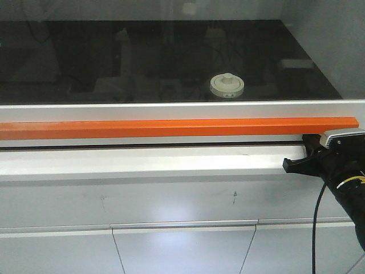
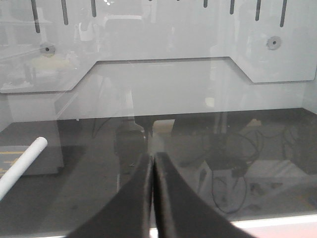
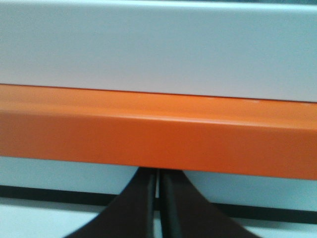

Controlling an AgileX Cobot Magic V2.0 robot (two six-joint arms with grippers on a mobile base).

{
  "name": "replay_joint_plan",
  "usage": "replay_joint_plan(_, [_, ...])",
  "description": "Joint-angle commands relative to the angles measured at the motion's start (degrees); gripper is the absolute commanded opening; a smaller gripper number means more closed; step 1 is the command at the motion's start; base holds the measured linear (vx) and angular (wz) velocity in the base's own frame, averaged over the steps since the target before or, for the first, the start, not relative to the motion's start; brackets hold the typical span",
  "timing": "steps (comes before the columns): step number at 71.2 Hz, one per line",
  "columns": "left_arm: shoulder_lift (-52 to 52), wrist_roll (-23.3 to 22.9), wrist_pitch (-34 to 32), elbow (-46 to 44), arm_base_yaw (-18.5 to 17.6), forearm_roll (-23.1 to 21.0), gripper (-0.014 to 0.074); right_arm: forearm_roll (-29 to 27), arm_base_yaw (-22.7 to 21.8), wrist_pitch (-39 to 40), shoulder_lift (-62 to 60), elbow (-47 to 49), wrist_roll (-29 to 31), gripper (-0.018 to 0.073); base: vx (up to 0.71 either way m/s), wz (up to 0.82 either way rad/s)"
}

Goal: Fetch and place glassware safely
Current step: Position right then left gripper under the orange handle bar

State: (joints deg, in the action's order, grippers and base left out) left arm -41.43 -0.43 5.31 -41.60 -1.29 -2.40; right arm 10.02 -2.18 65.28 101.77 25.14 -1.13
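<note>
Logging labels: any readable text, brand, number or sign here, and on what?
None readable. The orange bar, the jar's cream-white lid and the white front panel carry no print.
Yellow marks on the grey box in the left wrist view are too blurred to read.

The jar (image 1: 227, 85) shows only its lid; the glass body is too dim to tell.

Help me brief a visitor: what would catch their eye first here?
A long orange bar runs across the cabinet front. Beyond it, on the dark surface right of centre, stands the jar with its cream-white knobbed lid. The right gripper, shut, sits just under the bar's right end.
</note>
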Motion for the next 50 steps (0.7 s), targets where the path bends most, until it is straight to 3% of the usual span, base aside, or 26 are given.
replay_joint_plan(1, [-0.03, -0.07, -2.73, -1.8, -0.2, -0.15, -0.0007, 0.2, -0.25, 8.89, -1.89, 1.68, 0.22, -0.0001, 0.0, 0.0])
replay_joint_plan(32, [-12.95, -0.77, 7.12, -1.8, -0.2, -0.79, -0.0007, 0.2, -0.25, 8.81, -1.89, 1.68, 0.22, -0.0001, 0.0, 0.0])
replay_joint_plan(44, [-18.62, -0.15, 3.0, -1.59, -0.2, -0.73, -0.0007, 0.2, -0.25, 8.81, -1.89, 1.68, 0.22, -0.0001, 0.0, 0.0])
replay_joint_plan(50, [-20.64, -0.15, -3.5, 0.16, -0.2, -0.73, -0.0007, 0.2, -0.25, 8.81, -1.89, 1.68, 0.22, -0.0001, 0.0, 0.0])
